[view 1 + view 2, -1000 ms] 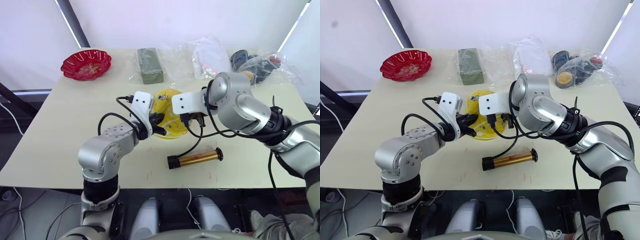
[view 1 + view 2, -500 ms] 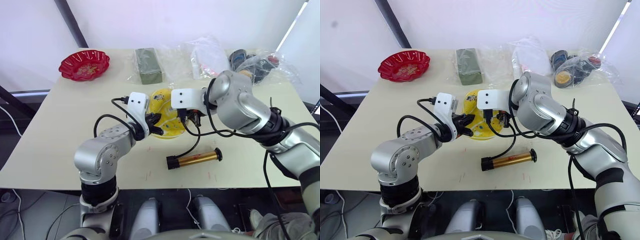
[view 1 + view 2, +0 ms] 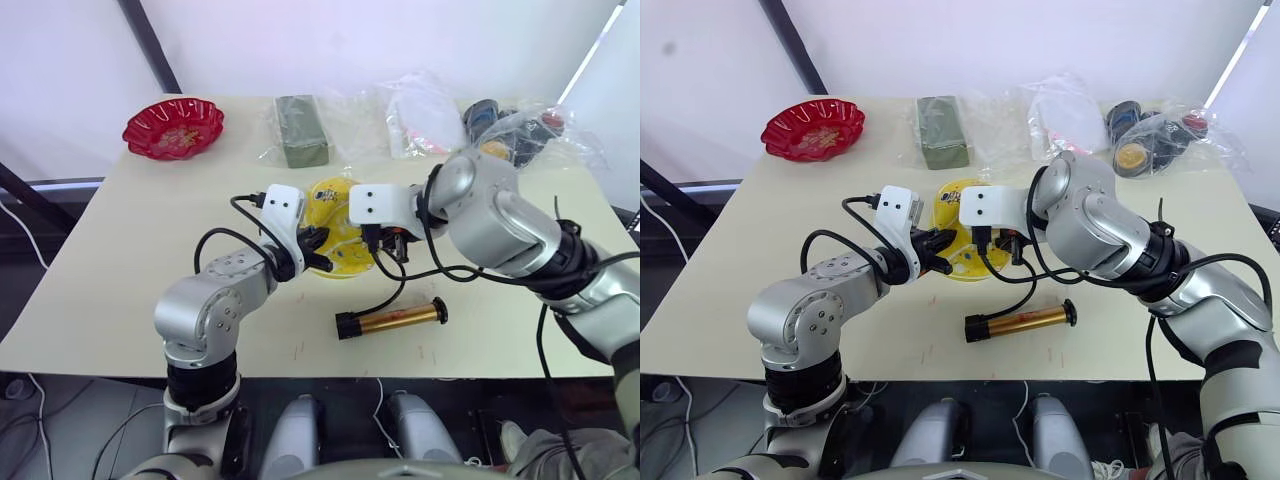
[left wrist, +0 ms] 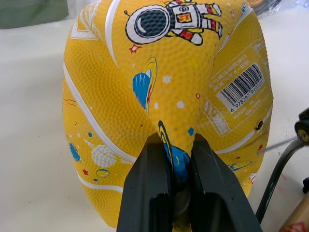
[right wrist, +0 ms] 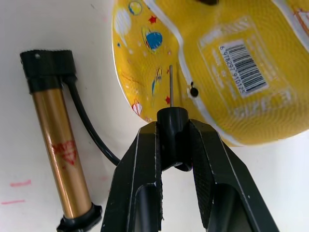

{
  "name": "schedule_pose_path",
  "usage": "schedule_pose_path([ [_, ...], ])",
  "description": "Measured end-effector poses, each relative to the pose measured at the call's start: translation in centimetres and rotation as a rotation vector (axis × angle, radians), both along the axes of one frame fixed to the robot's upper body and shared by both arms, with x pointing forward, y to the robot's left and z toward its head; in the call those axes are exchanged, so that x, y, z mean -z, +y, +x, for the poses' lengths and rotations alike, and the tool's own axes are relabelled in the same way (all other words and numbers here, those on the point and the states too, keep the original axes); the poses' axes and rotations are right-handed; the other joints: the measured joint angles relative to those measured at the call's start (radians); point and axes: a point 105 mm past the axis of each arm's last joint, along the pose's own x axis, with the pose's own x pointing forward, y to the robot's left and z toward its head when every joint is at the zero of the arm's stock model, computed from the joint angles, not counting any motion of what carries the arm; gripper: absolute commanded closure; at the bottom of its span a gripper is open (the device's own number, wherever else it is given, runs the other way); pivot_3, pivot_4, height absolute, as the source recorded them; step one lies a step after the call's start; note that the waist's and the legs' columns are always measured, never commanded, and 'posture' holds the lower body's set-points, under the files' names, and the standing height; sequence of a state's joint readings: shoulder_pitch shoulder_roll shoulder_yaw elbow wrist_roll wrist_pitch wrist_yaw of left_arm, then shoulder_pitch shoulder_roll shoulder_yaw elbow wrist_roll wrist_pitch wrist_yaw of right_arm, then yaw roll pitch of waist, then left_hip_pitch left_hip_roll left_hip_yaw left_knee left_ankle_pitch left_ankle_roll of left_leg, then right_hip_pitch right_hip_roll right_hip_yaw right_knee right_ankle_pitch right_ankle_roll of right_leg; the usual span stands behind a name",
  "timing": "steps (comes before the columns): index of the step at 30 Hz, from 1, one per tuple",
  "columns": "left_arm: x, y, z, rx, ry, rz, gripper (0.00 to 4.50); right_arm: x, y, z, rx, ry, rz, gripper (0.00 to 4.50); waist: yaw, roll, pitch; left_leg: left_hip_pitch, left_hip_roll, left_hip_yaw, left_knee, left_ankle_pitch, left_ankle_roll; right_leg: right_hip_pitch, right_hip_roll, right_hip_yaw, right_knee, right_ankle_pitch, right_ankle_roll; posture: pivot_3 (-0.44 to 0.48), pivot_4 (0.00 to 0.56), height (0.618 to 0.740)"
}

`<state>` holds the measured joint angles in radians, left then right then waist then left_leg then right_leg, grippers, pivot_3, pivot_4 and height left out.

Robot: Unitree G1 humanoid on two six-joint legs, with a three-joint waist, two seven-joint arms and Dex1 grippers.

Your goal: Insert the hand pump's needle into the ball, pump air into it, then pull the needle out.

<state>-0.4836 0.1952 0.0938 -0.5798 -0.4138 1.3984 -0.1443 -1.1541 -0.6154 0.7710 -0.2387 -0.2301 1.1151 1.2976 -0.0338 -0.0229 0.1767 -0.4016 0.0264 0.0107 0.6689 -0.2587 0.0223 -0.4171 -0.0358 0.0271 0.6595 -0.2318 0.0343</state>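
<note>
One ball (image 4: 164, 92), one hand pump (image 3: 390, 320), one needle (image 5: 171, 87), two hands. The ball is partly deflated and creased, sitting near the middle of the surface (image 3: 120, 260). Left hand (image 4: 174, 169) reaches in from the near-left with elbow bent, its two black fingers closed tight on a pinched fold of the ball's skin. Right hand (image 5: 175, 140) comes across from the right side, forearm angled toward the ball, fingers clamped on the needle's black fitting. The needle tip sits just beside the small dark valve hole (image 5: 193, 90) next to the barcode label (image 5: 244, 67), not in it as far as I can tell. The pump lies flat on the surface toward the near edge, just nearside of the ball, gold cylinder with black caps; its thin black hose (image 3: 385, 290) curves up to the right hand. Also on the surface: one red scalloped bowl (image 3: 172, 127) at the far-left corner, one dark green block in wrap (image 3: 301, 130) at the far edge, and clear plastic bags (image 3: 520, 130) with small items toward the far-right corner.
</note>
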Motion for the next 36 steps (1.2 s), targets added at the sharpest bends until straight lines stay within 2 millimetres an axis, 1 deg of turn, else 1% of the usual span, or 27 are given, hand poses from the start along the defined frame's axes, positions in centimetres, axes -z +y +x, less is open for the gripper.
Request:
schedule_pose_path([
  [6,0.0,-0.2,0.0,-0.003,-0.003,0.007,4.50,0.2,-0.4,0.3,0.033,-0.002,0.000,4.20,0.001,0.000,0.000,-0.001,0.000,-0.001,0.000,0.000,0.000,0.000,0.000,-0.001,0.000,0.000,0.000,0.000,0.150,0.740],
  [14,0.0,-0.3,0.0,-0.003,-0.003,0.009,4.50,0.6,-0.8,-0.1,0.129,0.085,0.052,4.20,0.003,0.000,0.000,-0.001,0.000,-0.002,0.000,0.000,0.000,0.000,0.000,-0.002,0.000,0.000,0.000,0.000,0.150,0.740],
  [20,0.0,-0.3,0.0,-0.002,-0.003,0.010,4.50,0.6,-0.8,-0.2,0.162,0.109,0.074,4.20,0.003,0.000,0.000,-0.001,0.000,-0.002,0.000,0.000,0.000,0.000,0.000,-0.002,0.000,0.000,0.000,0.000,0.150,0.740],
  [23,0.0,-0.3,0.0,-0.002,-0.003,0.010,4.50,0.3,-0.8,-0.2,0.182,0.122,0.110,4.20,0.003,0.000,0.000,-0.001,0.000,-0.002,0.000,0.000,0.000,0.000,0.000,-0.002,-0.001,0.000,0.000,0.000,0.150,0.740],
  [27,0.0,-0.4,0.0,0.000,-0.003,0.009,4.50,-0.6,-0.3,-0.7,0.212,0.197,0.211,4.20,0.003,0.000,0.000,-0.002,0.000,-0.003,0.000,0.000,0.000,0.000,0.000,-0.002,-0.001,0.000,0.000,0.000,0.150,0.740],
  [29,0.0,-0.4,0.0,0.002,-0.003,0.008,4.50,-0.7,-0.5,-0.9,0.230,0.232,0.243,4.20,0.005,0.000,0.000,-0.002,0.000,-0.003,0.000,0.000,0.000,0.000,0.000,-0.003,-0.001,0.000,0.000,0.000,0.150,0.740],
  [30,0.0,-0.4,0.0,0.003,-0.003,0.007,4.50,-0.3,-1.0,-1.2,0.265,0.287,0.281,4.20,0.007,0.000,0.000,-0.003,0.000,-0.003,0.000,0.000,0.000,0.000,0.000,-0.003,-0.002,0.000,0.000,0.000,0.150,0.740],
  [36,0.0,-0.4,0.0,0.002,-0.004,0.008,4.50,-0.3,-1.5,-1.2,0.320,0.337,0.349,4.20,0.009,0.000,0.000,-0.004,0.000,-0.004,0.000,0.000,0.000,-0.001,0.000,-0.004,-0.002,0.000,0.000,0.000,0.150,0.740],
])
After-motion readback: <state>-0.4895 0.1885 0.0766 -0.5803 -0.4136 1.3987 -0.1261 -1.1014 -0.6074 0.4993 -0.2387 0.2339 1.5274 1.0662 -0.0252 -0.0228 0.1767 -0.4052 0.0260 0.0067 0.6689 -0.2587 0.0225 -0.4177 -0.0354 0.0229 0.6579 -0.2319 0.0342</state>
